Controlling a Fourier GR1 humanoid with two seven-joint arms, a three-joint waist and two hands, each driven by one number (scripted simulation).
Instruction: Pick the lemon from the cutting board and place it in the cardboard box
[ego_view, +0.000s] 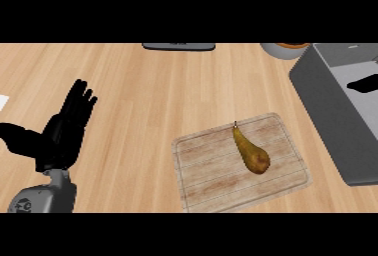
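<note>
Pale wood-grain tabletop (148, 90) fills the view from near to far, and everything on it sits well apart from the left arm. Largest on it is a grey, open-topped rectangular box (328, 107) along the right edge, its walls looking more like grey metal or plastic than cardboard; part of the black right hand shows over it, and I take this to be the box the task means. Next in size is the light wooden cutting board (214, 185), lying at the near right and turned a little askew, just left of the box's near corner. At the left, the robot's left hand (63, 135) rises from its grey forearm with its black fingers (83, 97) straight and spread, holding nothing; it looks to be resting. On the board lies not a lemon but a brown-yellow pear-shaped fruit (252, 154), its thin stem end pointing far and slightly left, its fat end near and right, so its long axis runs nearly from near to far. The fruit lies well to the right of the left hand, with bare tabletop between them. The right hand shows only in part, at the right edge; judging by the layout, it is the nearer one to fruit and box. Two small objects, a dark flat one (179, 46) and a round one (284, 49), touch the far edge.
</note>
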